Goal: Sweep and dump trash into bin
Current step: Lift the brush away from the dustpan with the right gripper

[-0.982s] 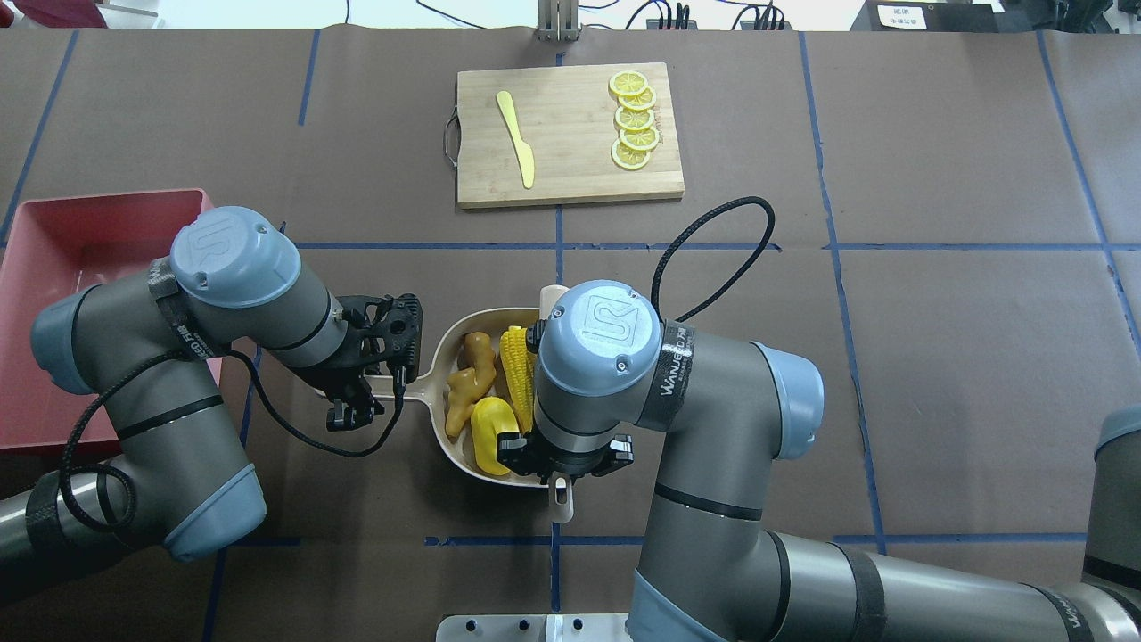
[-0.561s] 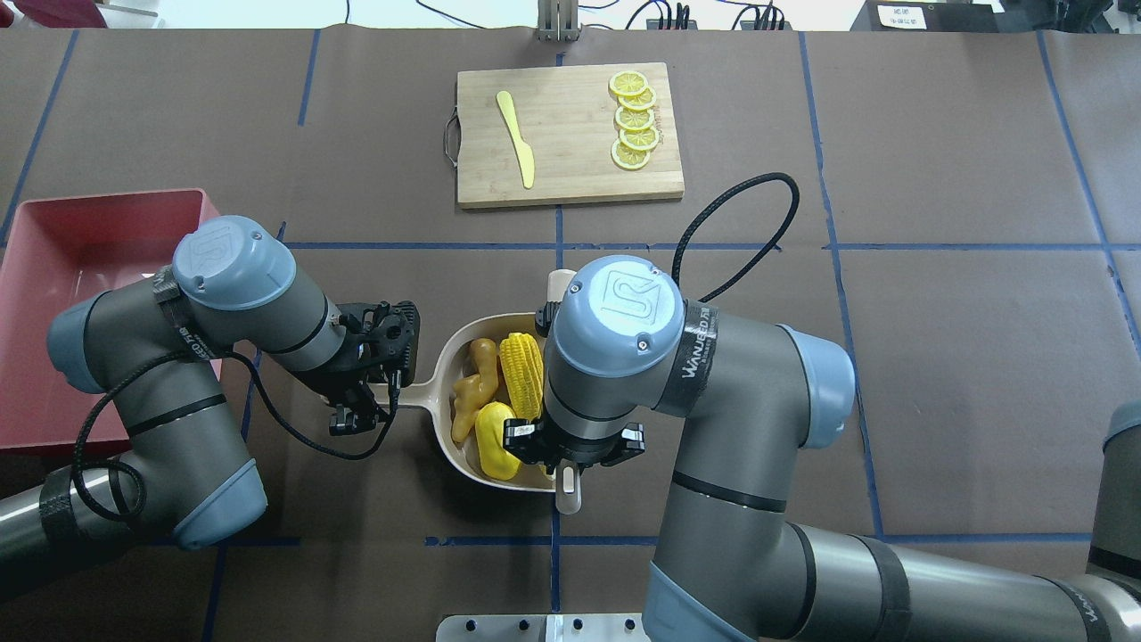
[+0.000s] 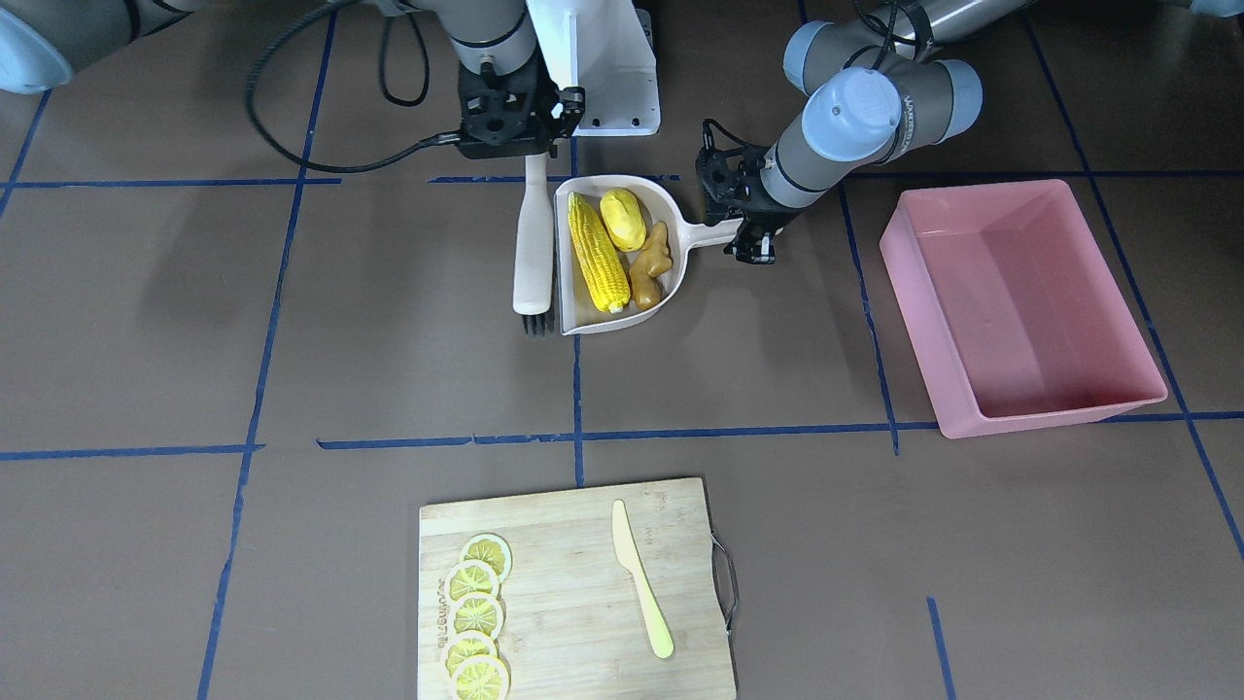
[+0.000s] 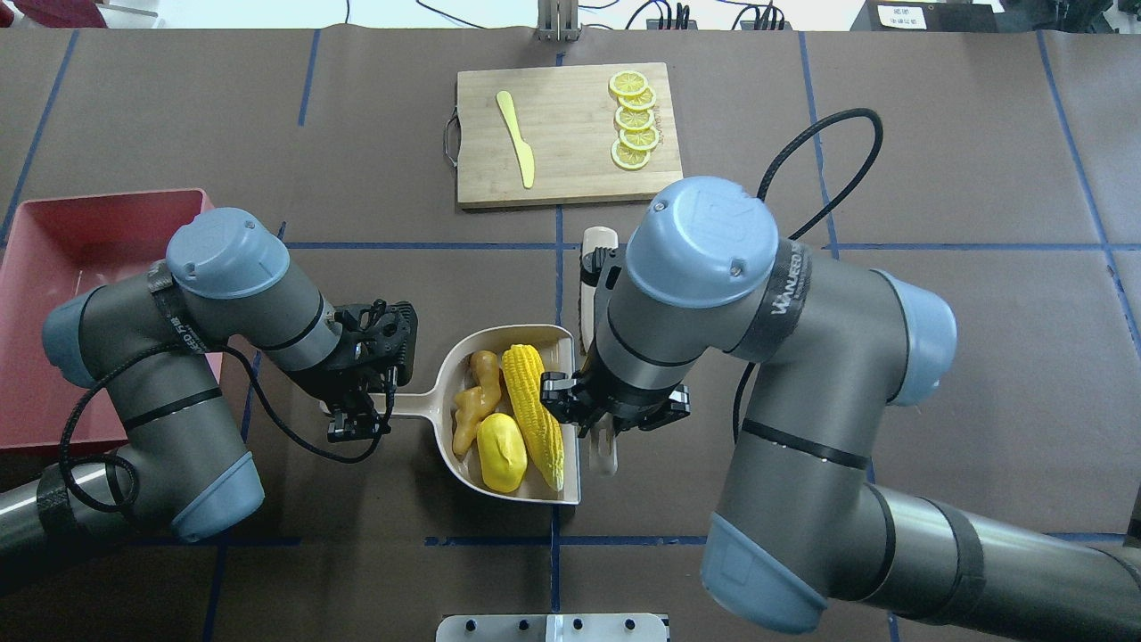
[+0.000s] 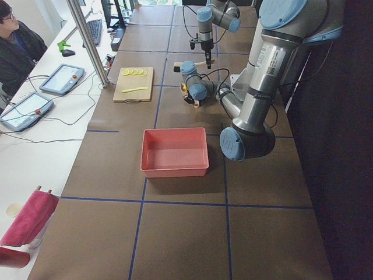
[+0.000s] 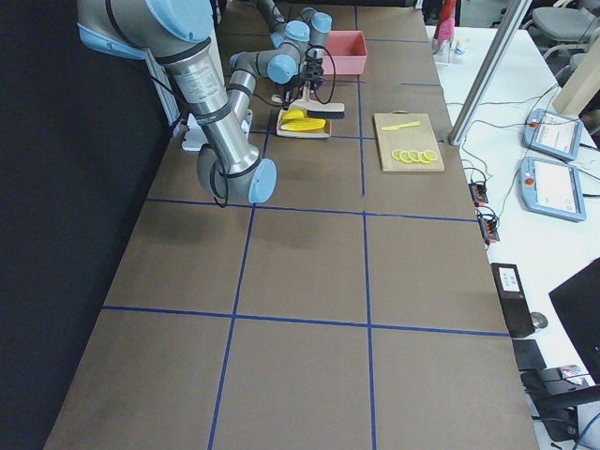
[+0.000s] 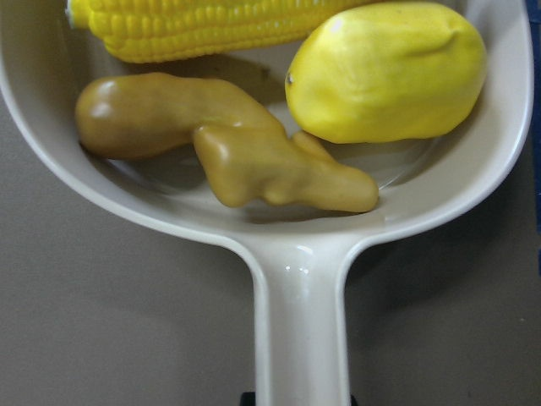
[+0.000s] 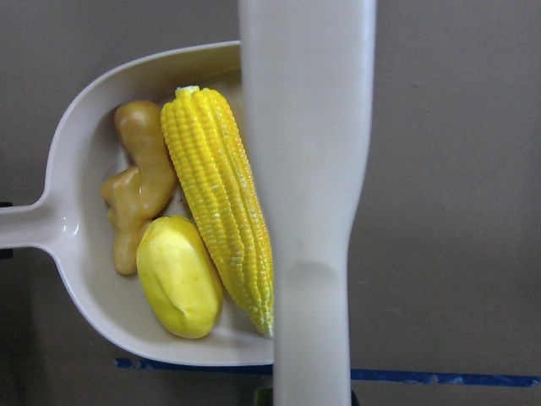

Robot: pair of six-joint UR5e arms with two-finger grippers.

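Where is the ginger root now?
In the overhead view, the ginger root lies in the dustpan, on its handle side, left of the corn cob.

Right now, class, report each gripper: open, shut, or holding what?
Left gripper: shut on the handle of the beige dustpan.
Right gripper: shut on the handle of the beige brush.

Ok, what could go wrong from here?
The corn lies at the dustpan's open edge; tilting that way en route to the bin could roll it out. The left fingers hold only the thin handle, so the loaded pan may twist. The brush sits close beside the pan and might catch it.
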